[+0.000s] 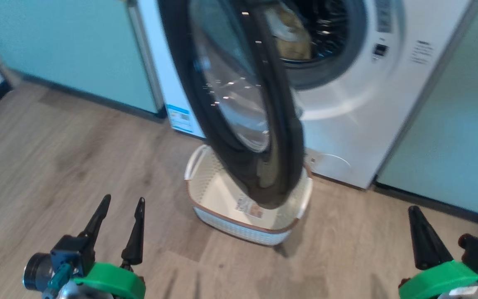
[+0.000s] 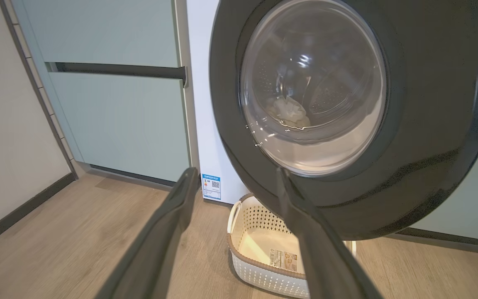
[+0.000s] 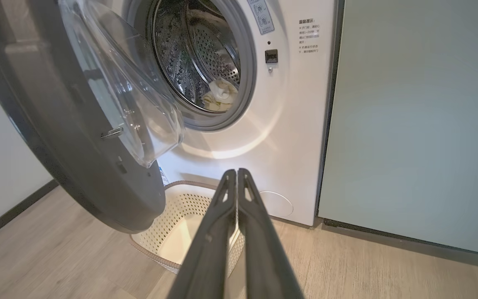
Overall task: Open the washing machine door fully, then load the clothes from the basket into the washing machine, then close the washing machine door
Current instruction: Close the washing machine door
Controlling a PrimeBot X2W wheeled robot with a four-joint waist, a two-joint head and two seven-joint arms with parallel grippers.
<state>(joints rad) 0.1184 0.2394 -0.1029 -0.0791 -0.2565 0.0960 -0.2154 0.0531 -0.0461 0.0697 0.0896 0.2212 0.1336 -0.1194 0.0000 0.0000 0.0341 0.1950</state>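
Head view: the door [image 1: 239, 104] stands partly open, seen nearly edge-on, its lower rim hanging over the basket [image 1: 206, 209] on the wood floor [image 1: 77, 158] in front of the washer [image 1: 347, 104]. Pale clothes [image 1: 293, 39] lie in the drum. A blue label [image 1: 179, 117] sits low on the washer's left front; its writing is blurred. The left gripper [image 1: 123, 199] is at lower left with fingers apart and holds nothing. The right gripper [image 1: 415, 216] is at lower right.

Left wrist view: the left gripper's fingers [image 2: 181, 195] are spread wide, with nothing between them, and point at the door's outer face. The clothes show through its glass. The blue label carries a QR code and small text, too small to read. A sticker [image 2: 282, 259] lies on the basket's bare bottom, its print unreadable.

Right wrist view: the right gripper's fingers [image 3: 222, 207] are pressed together, gripping nothing, clear of the door and washer. The drum is open with the clothes at its bottom. Beside it are a few lines of small print [image 3: 308, 31] – I cannot read them. A pale green cabinet [image 3: 409, 124] stands just beside the washer.
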